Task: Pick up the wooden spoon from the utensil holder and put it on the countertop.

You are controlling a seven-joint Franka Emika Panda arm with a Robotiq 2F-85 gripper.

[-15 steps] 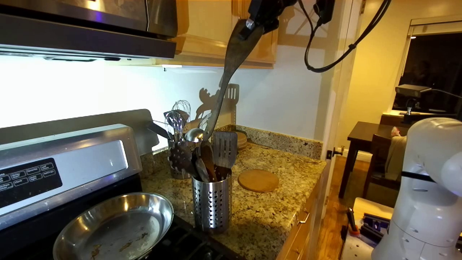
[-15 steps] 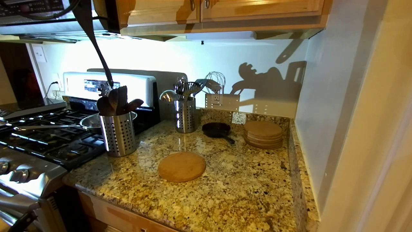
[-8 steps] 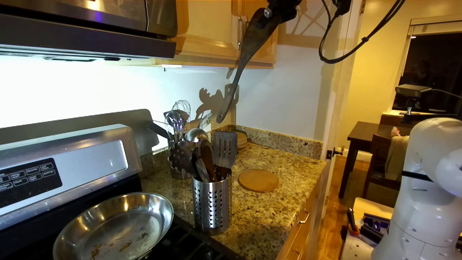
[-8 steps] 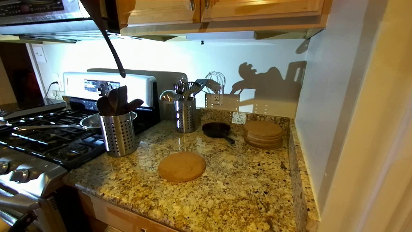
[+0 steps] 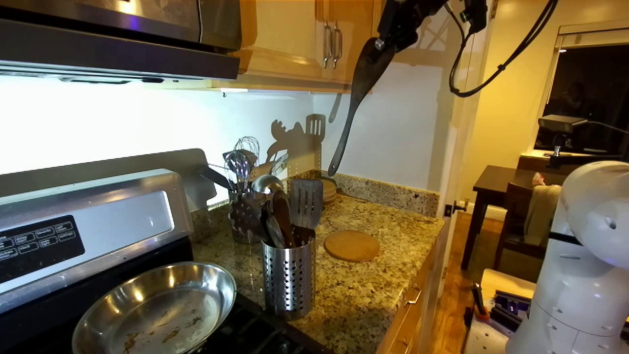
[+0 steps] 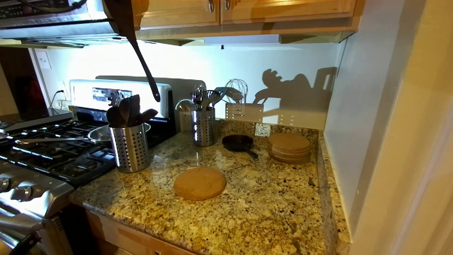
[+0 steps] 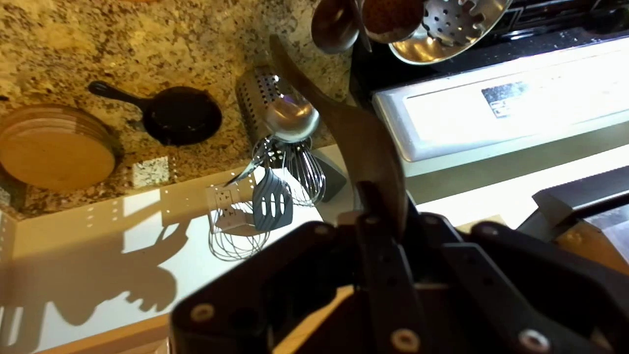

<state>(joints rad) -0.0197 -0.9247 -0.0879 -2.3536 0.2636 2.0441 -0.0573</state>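
My gripper is shut on the broad head of the wooden spoon, high above the counter in an exterior view. The spoon hangs tilted, handle down, its handle end free in the air; the handle also shows in an exterior view. In the wrist view the gripper has a finger on each side of the spoon. The utensil holder, a perforated steel canister, stands upright with several utensils in it; it shows in both exterior views. The countertop is speckled granite.
A round tan disc lies on the counter. Behind are a second steel canister with utensils, a small black skillet and a disc stack. A steel pan sits on the stove. Cabinets and microwave hang above.
The gripper and spoon rise first, then move right in both exterior views and dip slightly. The spoon's handle end is now clear of the utensils in the holder. The holder stays put.
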